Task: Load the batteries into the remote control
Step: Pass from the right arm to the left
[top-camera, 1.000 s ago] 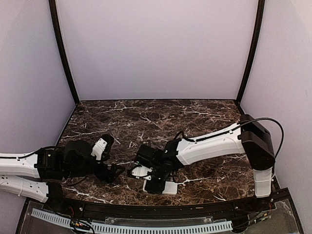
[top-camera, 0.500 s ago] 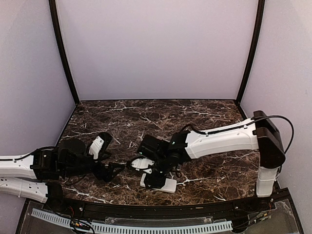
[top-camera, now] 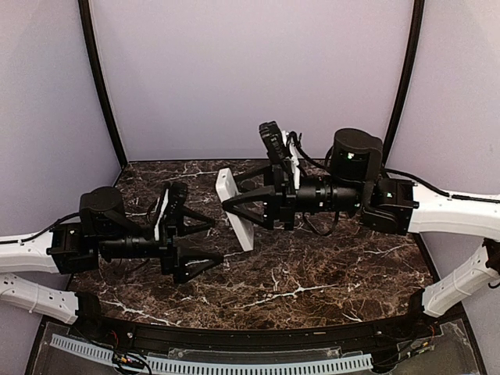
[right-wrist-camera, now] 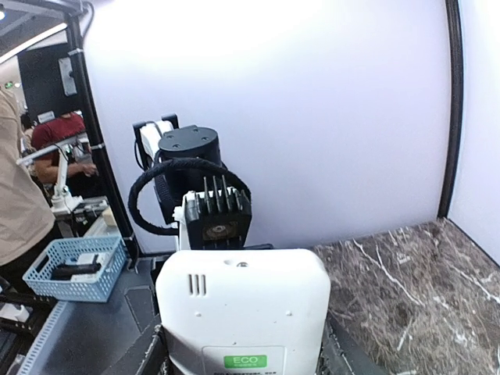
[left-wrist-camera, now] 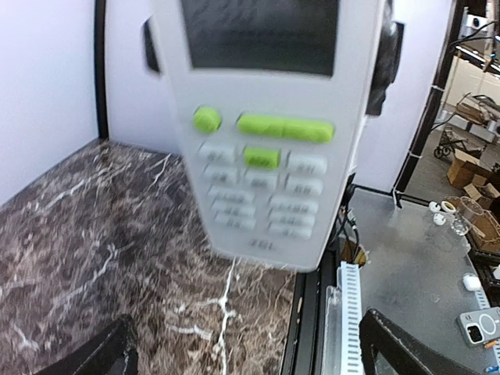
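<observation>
My right gripper [top-camera: 244,206] is shut on the white remote control [top-camera: 234,209] and holds it upright in the air above the middle of the table. The right wrist view shows the remote's back with a green ECO sticker [right-wrist-camera: 244,312] between my fingers [right-wrist-camera: 156,355]. My left gripper [top-camera: 205,244] is open and empty, level with the remote and pointing at it from the left. In the left wrist view the remote's button face [left-wrist-camera: 266,133] fills the top, blurred, with my fingertips [left-wrist-camera: 105,355] at the bottom corners. No batteries show in any view.
The dark marble table [top-camera: 328,273] lies below both arms. A black rail and a white slotted strip [left-wrist-camera: 348,312] run along its front edge. A blue basket [right-wrist-camera: 74,269] and a person stand off the table behind the left arm.
Both arms rose from low over the table's front. The right gripper lifted the remote almost straight up. The left gripper rose and turned toward it. The white thing seen on the table before was the remote.
</observation>
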Action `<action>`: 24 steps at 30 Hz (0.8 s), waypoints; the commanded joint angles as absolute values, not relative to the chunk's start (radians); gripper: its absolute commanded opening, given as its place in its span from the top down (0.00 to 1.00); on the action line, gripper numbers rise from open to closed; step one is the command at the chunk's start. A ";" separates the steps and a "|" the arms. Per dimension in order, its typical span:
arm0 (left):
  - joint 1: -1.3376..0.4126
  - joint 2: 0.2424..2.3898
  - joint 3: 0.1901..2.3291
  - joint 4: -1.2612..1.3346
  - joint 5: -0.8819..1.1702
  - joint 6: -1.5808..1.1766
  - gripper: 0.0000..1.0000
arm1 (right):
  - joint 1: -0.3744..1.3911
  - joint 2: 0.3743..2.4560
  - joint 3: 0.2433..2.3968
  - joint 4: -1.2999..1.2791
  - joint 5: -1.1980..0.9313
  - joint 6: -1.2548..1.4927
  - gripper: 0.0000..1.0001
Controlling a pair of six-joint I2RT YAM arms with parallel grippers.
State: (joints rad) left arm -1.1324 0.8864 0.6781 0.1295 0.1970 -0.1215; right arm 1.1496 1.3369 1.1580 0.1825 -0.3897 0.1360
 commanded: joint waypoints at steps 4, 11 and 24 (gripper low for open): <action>-1.137 0.996 0.886 0.253 0.372 -0.039 0.01 | 1.149 1.327 1.127 0.538 -0.486 0.254 0.72; -1.137 1.076 0.958 0.248 0.324 -0.055 0.06 | 1.149 1.326 1.111 0.560 -0.493 0.269 0.73; -1.137 1.079 0.954 0.244 0.345 -0.063 0.65 | 1.148 1.303 1.098 0.489 -0.453 0.246 0.72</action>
